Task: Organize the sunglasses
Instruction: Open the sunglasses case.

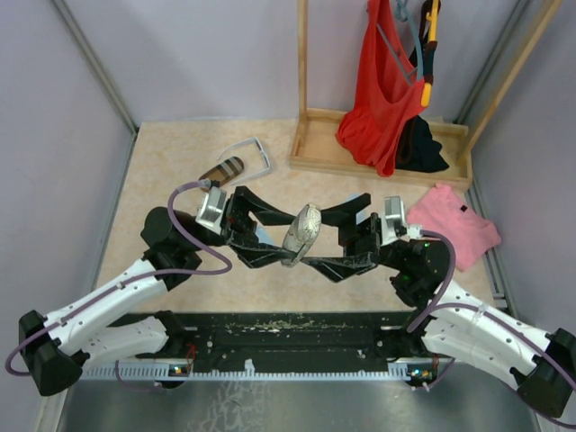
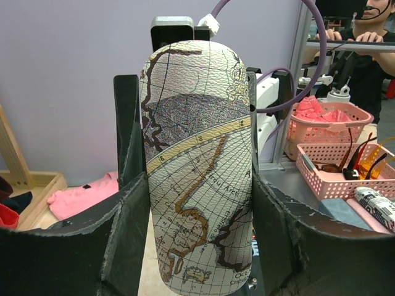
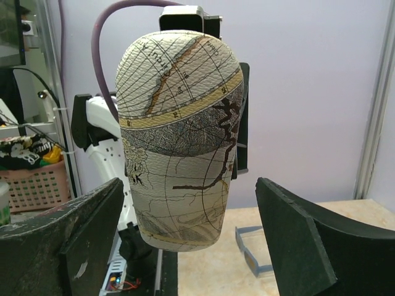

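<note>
Left gripper [image 1: 281, 238]: fingers [image 2: 133, 185] pressed on both long sides of the map-print case [image 1: 301, 229], so it is clamped and carrying it. The case is held mid-air over the table [image 1: 171, 171], between the two arms, long axis running across the fingers. That looks like a presentation pose, with one arm steadying it so the other can work on it.

Back left on the table are the striped case [image 1: 223, 169] and, just beside it, the pale-frame sunglasses [image 1: 248, 153], lying flat and untouched. They're well apart from both grippers. The wire-frame pair isn't visible. It could be inside a case, but I can't tell from here.

Right gripper [image 1: 319, 239]: spread wide and holding nothing. Its fingers [image 3: 290, 228] straddle the free end of the map-print case, with a clear gap on the one side. The other side is close and hard to call from the wrist view, but probably not touching.

My read: either a handover or a two-handed case opening, with the right not yet gripping. The sunglasses are not yet stowed, so the task is early.

Pink cloth [image 1: 454, 223] at far right isn't involved.
</note>
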`<action>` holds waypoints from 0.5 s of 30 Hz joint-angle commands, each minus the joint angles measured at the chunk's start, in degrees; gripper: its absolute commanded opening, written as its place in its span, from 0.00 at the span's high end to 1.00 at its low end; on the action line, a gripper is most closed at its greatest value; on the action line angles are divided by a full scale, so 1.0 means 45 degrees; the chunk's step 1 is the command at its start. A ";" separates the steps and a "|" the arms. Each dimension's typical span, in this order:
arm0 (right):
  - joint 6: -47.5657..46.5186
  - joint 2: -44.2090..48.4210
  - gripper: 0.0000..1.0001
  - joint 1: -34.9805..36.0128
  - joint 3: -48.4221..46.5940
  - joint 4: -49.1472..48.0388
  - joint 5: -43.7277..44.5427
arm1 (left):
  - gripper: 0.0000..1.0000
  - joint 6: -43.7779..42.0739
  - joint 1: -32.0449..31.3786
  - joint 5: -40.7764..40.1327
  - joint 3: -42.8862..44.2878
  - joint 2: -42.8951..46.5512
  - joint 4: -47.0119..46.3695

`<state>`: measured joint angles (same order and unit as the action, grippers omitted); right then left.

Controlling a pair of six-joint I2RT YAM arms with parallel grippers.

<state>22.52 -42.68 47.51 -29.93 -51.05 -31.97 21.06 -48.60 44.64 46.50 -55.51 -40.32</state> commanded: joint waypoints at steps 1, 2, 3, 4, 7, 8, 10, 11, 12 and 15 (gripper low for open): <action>0.0014 -0.0007 0.13 0.0127 -0.0616 -0.0732 0.0053 | 1.00 -0.0010 0.0033 0.0178 0.0487 0.0030 -0.0671; 0.0056 -0.0035 0.14 0.0127 -0.0629 -0.0739 0.0070 | 1.00 -0.0029 0.0035 0.0163 0.0489 0.0025 -0.0653; 0.0085 -0.0076 0.14 0.0127 -0.0645 -0.0745 0.0072 | 1.00 -0.0036 0.0035 0.0158 0.0475 0.0020 -0.0651; 0.0123 -0.0127 0.14 0.0127 -0.0649 -0.0746 0.0072 | 1.00 -0.0051 0.0030 0.0140 0.0483 0.0024 -0.0641; 0.0293 -0.0316 0.16 0.0127 -0.0678 -0.0882 0.0002 | 1.00 -0.0088 0.0031 0.0119 0.0492 0.0024 -0.0620; 0.0357 -0.0362 0.17 0.0127 -0.0661 -0.0968 -0.0024 | 1.00 -0.0102 0.0023 0.0104 0.0487 0.0022 -0.0612; 0.0483 -0.0460 0.18 0.0132 -0.0651 -0.1143 -0.0042 | 1.00 -0.0150 0.0029 0.0099 0.0489 0.0039 -0.0575; 0.0532 -0.0519 0.19 0.0130 -0.0650 -0.1211 -0.0059 | 1.00 -0.0166 0.0027 0.0084 0.0485 0.0038 -0.0558; 0.0577 -0.0568 0.19 0.0134 -0.0657 -0.1253 -0.0088 | 1.00 -0.0182 0.0039 0.0063 0.0489 0.0055 -0.0536; 0.0677 -0.0632 0.24 0.0128 -0.0687 -0.1293 -0.0139 | 1.00 -0.0261 0.0040 0.0069 0.0497 0.0048 -0.0473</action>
<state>24.58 -45.19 47.53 -30.13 -53.36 -32.32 20.73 -48.49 44.58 46.50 -55.61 -40.32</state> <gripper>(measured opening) 0.795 0.667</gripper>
